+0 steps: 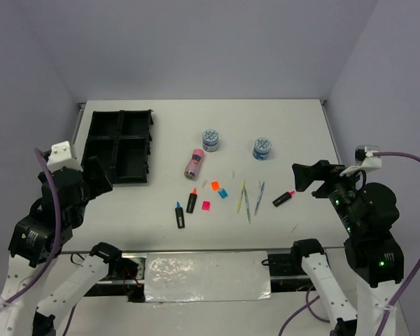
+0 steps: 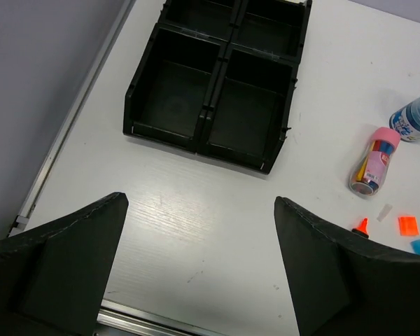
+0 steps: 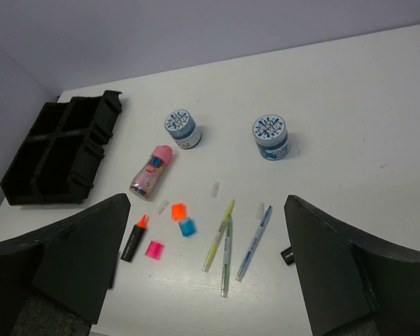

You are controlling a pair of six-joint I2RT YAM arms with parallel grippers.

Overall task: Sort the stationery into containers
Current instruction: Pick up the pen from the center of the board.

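Observation:
The black organiser tray [image 1: 120, 145] stands empty at the far left and shows in the left wrist view [image 2: 196, 136]. Two blue-white tubs [image 1: 211, 139] [image 1: 262, 148], a pink tube [image 1: 193, 163], orange-tipped [image 1: 192, 200], blue-tipped [image 1: 179, 214] and red-tipped [image 1: 283, 199] markers, thin pens [image 1: 243, 199] and neon squares [image 1: 215, 185] lie mid-table. My left gripper [image 1: 94, 178] [image 2: 199, 201] hovers open and empty near the tray's front. My right gripper [image 1: 309, 176] [image 3: 206, 199] hovers open and empty to the right of the pens [image 3: 224, 241].
Small clear pen caps [image 3: 213, 189] lie among the pens. A metal rail [image 2: 42, 182] runs along the table's left edge. Grey walls close in the far side and both sides. The table's near edge [image 1: 196, 255] lies nearer to me than the markers.

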